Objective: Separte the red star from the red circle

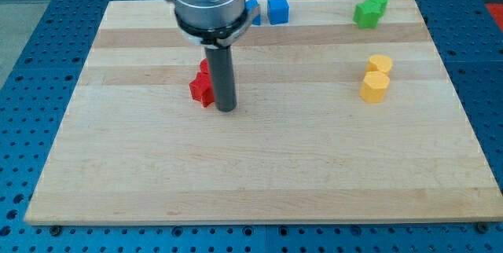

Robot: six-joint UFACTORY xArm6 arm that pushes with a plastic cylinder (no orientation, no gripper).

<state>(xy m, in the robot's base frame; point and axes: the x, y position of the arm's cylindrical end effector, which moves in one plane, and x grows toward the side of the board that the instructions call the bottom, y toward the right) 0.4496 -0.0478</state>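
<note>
my tip stood on the wooden tabletop, just right of the red star and touching it or nearly so. a second red piece, probably the red circle, showed only as a small part just behind the star, mostly hidden by the rod, so its shape was not sure. there were no jaws on this arm, only the rod. far behind were two blue blocks, one partly hidden. at far right was a green pair, and nearer, two yellow blocks touching.
</note>
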